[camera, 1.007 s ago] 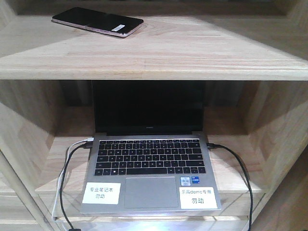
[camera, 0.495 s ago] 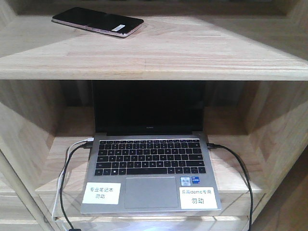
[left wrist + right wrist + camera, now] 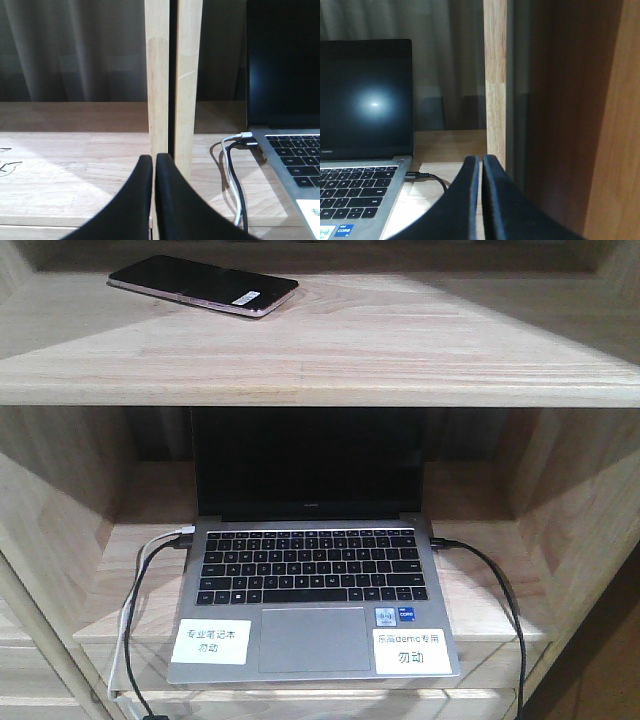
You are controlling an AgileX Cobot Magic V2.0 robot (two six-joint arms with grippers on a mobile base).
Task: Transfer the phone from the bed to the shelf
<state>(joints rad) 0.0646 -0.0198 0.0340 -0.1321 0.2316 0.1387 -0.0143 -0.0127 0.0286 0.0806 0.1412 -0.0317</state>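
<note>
The phone (image 3: 203,284) is seen lying flat on the shelf (image 3: 400,340), at the far left of the top board, with its white sticker (image 3: 250,298) facing up. Nothing is touching the phone. On the lower board, under the shelf, a grey laptop (image 3: 310,580) is set open with a dark screen. Two white labels (image 3: 211,641) are stuck on the near part of the laptop, one on each side of the touch pad. A white cable (image 3: 135,590) and a black cable (image 3: 150,640) are plugged in on the laptop's left side, and another black cable (image 3: 500,600) is plugged in on the right side. In the left wrist view, the left gripper (image 3: 154,165) is seen pressed together with nothing held, close to a pale wooden post (image 3: 172,75) left of the laptop. In the right wrist view, the right gripper (image 3: 481,167) is seen pressed almost together too, with only a thin gap and nothing in it, near another wooden post (image 3: 495,75) right of the laptop
</note>
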